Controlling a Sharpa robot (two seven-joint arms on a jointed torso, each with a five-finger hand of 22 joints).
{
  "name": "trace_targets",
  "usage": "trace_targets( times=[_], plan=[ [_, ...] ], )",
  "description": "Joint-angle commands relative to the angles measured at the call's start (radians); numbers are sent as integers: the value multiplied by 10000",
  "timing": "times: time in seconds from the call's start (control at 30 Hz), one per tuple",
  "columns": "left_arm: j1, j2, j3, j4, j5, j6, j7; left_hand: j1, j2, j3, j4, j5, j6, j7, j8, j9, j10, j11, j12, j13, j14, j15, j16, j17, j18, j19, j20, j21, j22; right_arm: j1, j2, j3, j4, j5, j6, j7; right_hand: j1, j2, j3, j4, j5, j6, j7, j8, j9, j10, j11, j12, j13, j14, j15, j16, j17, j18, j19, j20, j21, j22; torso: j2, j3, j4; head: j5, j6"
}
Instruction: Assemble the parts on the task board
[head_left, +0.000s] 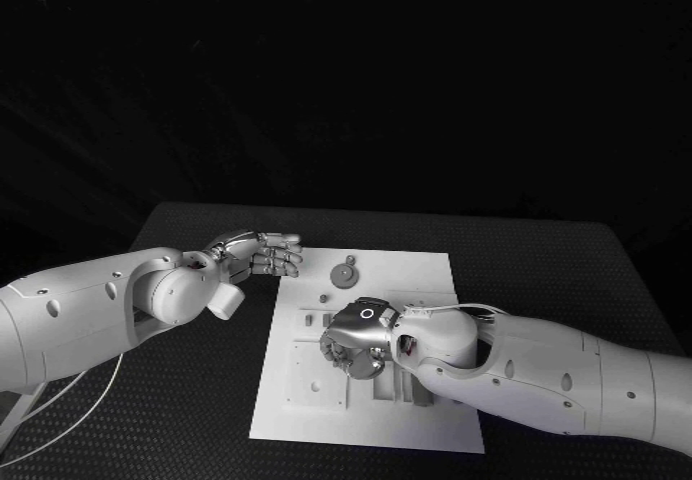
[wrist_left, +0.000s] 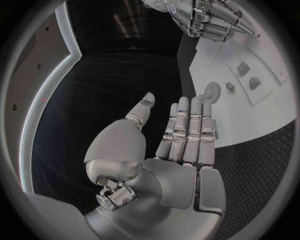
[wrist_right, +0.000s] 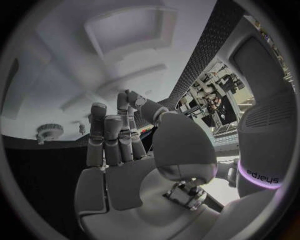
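- Head view: the white task board (head_left: 378, 400) lies in the middle of the black worktop (head_left: 548, 270), its long side running from 12 to 6 o'clock.
- A round gear-like part (head_left: 345, 272) sits on the board toward its 12 o'clock end, apart from both hands.
- The left hand (head_left: 260, 255) hovers at the board's 10 o'clock corner, just off its edge, with its fingers (head_left: 283, 262) loosely curled and nothing between them.
- The right hand (head_left: 358, 340) is low over the board's centre, above the raised fixtures (head_left: 309, 350) at 9 o'clock of the board. Whether its fingers touch or hold anything there, I cannot tell from this view.
- Left wrist view: the left hand (wrist_left: 178, 145) has its fingers (wrist_left: 187, 125) straight and side by side, thumb set apart, holding nothing. Beyond the fingertips the gear-like part (wrist_left: 209, 91) lies on the board (wrist_left: 250, 115), with two small blocks (wrist_left: 249, 75) farther on and the right hand (wrist_left: 209, 17) over the board's far side.
- Right wrist view: the right hand (wrist_right: 125, 150) has its fingers (wrist_right: 106, 135) bent inward with the thumb close to them; no part is seen in them. The gear-like part (wrist_right: 49, 132) stands on the board (wrist_right: 75, 75) beyond.
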Motion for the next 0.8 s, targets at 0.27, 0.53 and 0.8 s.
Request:
trace_targets(
  times=[0.27, 0.53, 0.8],
  plan=[
    [18, 10, 5, 15, -9, 197, 35, 73, -34, 5, 32, -4, 47, 41, -36, -15, 12, 50, -62, 12, 61, 15, -42, 12, 60, 19, -9, -1, -17, -5, -33, 1, 88, -84, -252, -32, 68, 70, 55, -6, 25, 70, -3, 28, 421, 63, -28, -22, 18, 48, -40, -44, -9, 142, -1, -72, 52, 151, 6, 5, -1, 15, -30],
    [18, 9, 4, 16, -9, 214, 28, 69, -35, 5, 33, -4, 47, 42, -38, -16, 11, 51, -64, 12, 61, 16, -45, 13, 59, 17, -8, -2, -19, -5, -40, 1, 70, -92, -165, -57, 71, 67, 61, -6, 25, 71, -3, 27, 426, 63, -29, -24, 26, 56, -42, -46, -9, 142, 7, -76, 52, 149, 7, 3, -2, 16, -38],
    [18, 1, 4, 18, -20, 234, 19, 70, -33, 7, 31, -4, 48, 42, -39, -17, 10, 52, -66, 12, 62, 16, -48, 16, 60, 15, -9, -2, -22, -5, -28, 1, 45, -144, -31, -89, 72, 63, 65, -6, 25, 72, -4, 26, 431, 63, -30, -27, 33, 62, -43, -48, -9, 142, 13, -78, 51, 147, 2, 2, -6, 16, -44]
  ],
)
